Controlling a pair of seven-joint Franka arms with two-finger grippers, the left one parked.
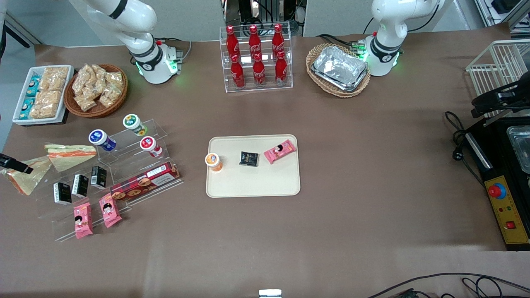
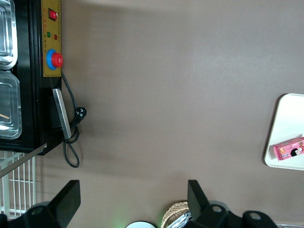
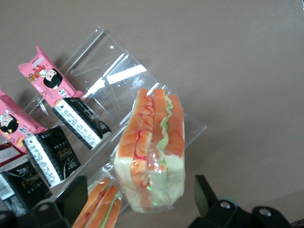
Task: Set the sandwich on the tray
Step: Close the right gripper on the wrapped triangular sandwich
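Two wrapped wedge sandwiches lie on the clear acrylic stand at the working arm's end of the table. One sandwich is nearer the front camera, the other sandwich lies beside it, farther back. My gripper hovers over the nearer sandwich. In the right wrist view the gripper is open, its fingers standing either side of this sandwich without touching it; the second sandwich lies next to one finger. The cream tray sits mid-table, and its edge shows in the left wrist view.
On the tray are an orange-lidded cup, a black packet and a pink packet. The stand also holds black packets, pink packets, a biscuit box and cups. Snack baskets and a cola rack stand farther back.
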